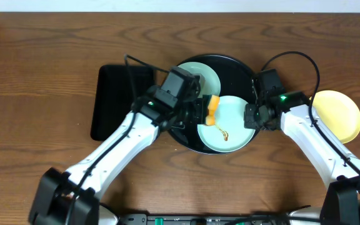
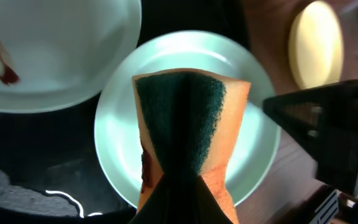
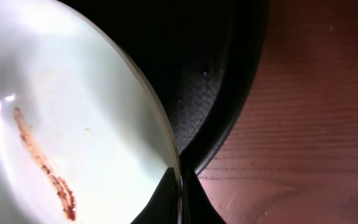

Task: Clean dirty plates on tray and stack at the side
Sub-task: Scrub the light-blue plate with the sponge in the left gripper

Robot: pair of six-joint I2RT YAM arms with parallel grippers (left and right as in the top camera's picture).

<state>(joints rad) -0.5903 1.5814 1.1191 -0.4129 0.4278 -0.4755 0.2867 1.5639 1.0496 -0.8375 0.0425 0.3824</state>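
Colour log: plates, trays, sponge, table, arms.

Round tray (image 1: 239,67): black, faint sheen along the rim. Front plate (image 1: 233,119): pale mint, with one thin brown streak that reads rust-red in the right wrist view. Rear plate (image 1: 206,76): pale mint; the left wrist view shows a dark red-brown streak near its edge. Third plate (image 1: 337,114): pale yellow, plain and uniform. Sponge (image 1: 212,109): orange body, dark green scouring face, brownish stain on one lower edge. Rectangular tray (image 1: 114,103): matte black. Table (image 1: 42,62): mid-brown wood with darker wavy grain. Left arm (image 1: 120,147) and right arm (image 1: 317,144): white shells, black joints, one small green light each.
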